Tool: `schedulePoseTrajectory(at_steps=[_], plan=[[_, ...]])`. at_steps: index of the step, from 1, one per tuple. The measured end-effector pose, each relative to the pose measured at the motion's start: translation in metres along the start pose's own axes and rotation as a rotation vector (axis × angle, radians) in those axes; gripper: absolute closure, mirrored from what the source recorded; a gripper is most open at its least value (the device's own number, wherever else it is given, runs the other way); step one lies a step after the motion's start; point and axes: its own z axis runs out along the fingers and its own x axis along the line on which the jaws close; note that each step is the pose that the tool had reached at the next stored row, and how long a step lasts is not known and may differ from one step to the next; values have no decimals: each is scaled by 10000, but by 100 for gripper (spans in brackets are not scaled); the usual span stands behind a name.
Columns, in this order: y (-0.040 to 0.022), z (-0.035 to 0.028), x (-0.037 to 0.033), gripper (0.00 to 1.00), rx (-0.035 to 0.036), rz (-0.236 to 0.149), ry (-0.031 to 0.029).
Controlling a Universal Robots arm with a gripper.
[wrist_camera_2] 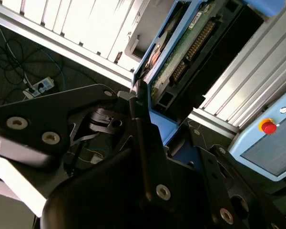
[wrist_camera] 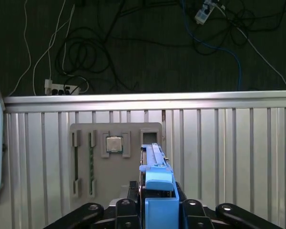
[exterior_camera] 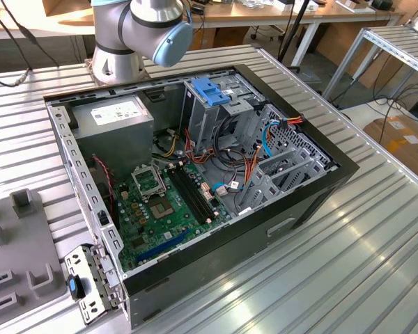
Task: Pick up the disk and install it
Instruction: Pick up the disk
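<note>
The disk (wrist_camera: 155, 164) is seen edge-on in the first wrist view, clipped in its blue bracket (wrist_camera: 161, 200), with my gripper (wrist_camera: 159, 212) shut on it between black fingers (wrist_camera: 126, 210). It hangs above the ribbed metal table (wrist_camera: 229, 152), over a grey fixture plate (wrist_camera: 115, 162). In the second wrist view the disk (wrist_camera_2: 188, 45) shows its green circuit-board underside and connector, tilted, with the gripper (wrist_camera_2: 150, 121) closed on its blue-edged end. The exterior view has the arm (exterior_camera: 143, 28) behind the open computer case (exterior_camera: 195, 167).
Inside the case sit a blue-topped drive cage (exterior_camera: 210, 90), a grey power supply (exterior_camera: 115, 115), the motherboard (exterior_camera: 164, 205) and loose cables (exterior_camera: 254, 156). The fixture plate holds a processor (wrist_camera: 114, 143) and a memory stick (wrist_camera: 91, 164). A pendant with a red button (wrist_camera_2: 268, 126) lies nearby.
</note>
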Motion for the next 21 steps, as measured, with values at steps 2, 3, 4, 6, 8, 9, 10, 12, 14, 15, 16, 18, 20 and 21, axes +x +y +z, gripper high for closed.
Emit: schedulePoseTrajectory(at_steps=[2,3,4,6,8,9,10,12,14,15,16,18,20,21], plan=[[-1,-83,3,64,1,0,0],[-2,-116,3,64,0,0,-1],[-3,-151,5,64,0,0,0],[-5,-240,7,64,0,0,0],[-6,-308,6,64,-1,0,0],[-7,-334,6,64,0,0,0],[-8,-360,6,64,0,0,0],[-9,-414,6,64,-2,0,1],[-10,-474,6,64,-1,0,1],[-11,-499,6,64,-1,0,0],[-11,-520,6,64,-1,0,0],[-12,-576,7,64,0,0,0],[-13,-627,6,64,-1,0,1],[-14,-645,5,64,-2,0,1]])
